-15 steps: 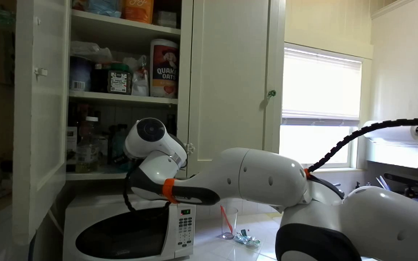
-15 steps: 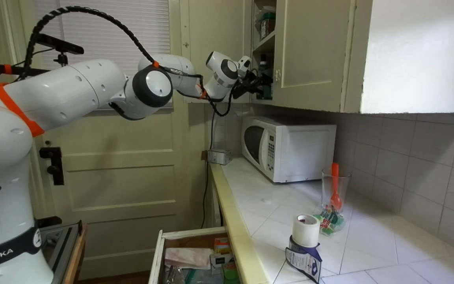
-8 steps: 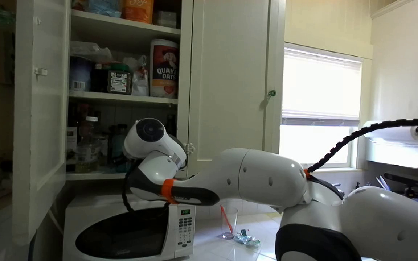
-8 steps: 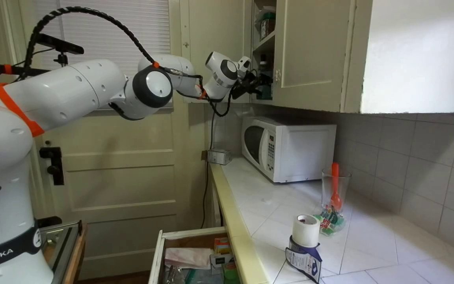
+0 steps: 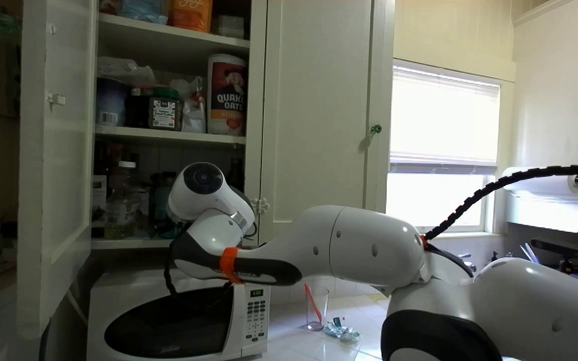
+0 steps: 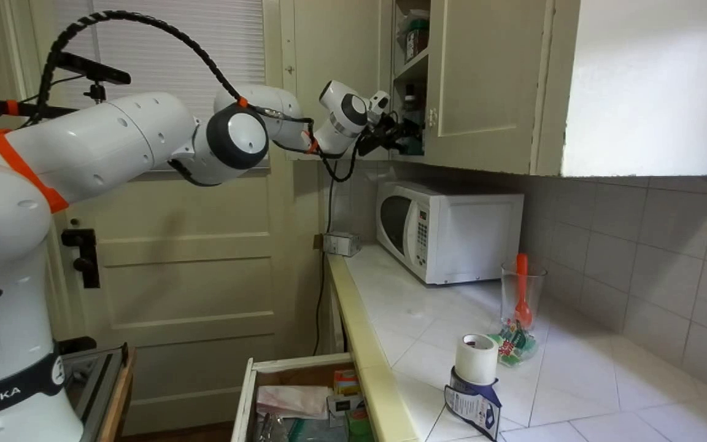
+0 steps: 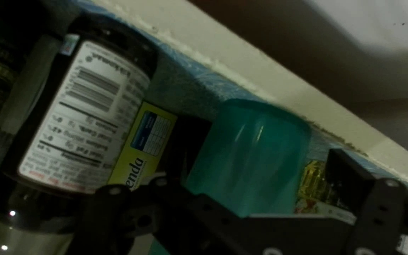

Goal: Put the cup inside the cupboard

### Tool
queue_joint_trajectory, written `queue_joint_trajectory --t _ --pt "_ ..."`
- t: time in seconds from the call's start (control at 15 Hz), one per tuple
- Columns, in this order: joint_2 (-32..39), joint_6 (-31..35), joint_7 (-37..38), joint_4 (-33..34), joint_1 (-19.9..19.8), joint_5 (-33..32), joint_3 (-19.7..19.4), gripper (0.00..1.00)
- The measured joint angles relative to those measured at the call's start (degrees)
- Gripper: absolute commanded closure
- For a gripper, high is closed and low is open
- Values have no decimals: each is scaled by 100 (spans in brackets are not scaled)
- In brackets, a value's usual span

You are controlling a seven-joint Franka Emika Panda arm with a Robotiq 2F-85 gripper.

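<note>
Your gripper (image 7: 264, 152) held nothing; its fingers (image 7: 347, 177) stood spread w/ the cup (image 7: 250, 159) between them. A gap showed betw. cup and one finger; contact at the other was unclear. Cup appeared to stand upright right by the gripper, on a shelf (image 7: 260, 67) of the cupboard (image 5: 256, 100), base close to the front edge. Handling, est.: prob. light, thin plastic w/ slight give, slick, hard to break but v. easy to tip. If you needed a re-grip, opp. sides at mid-wall were best, min. squeeze. Placement was prob. done; a straight back-out was your likely next step, a finger snagging the cup your main risk. Past the latter finger you had a yellow box (image 7: 143, 152), then a dark bottle (image 7: 83, 113). Well below the gripper sat the microwave (image 6: 476, 239).
</note>
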Motion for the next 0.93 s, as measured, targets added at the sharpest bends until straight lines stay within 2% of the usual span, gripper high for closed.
queue_joint_trajectory --t 0.33,0.67,0.93 --pt "-66 -576 17 8 93 24 189 0" --pt "-167 -1562 215 33 353 34 254 0" --pt "-299 -2354 113 36 439 438 774 0"
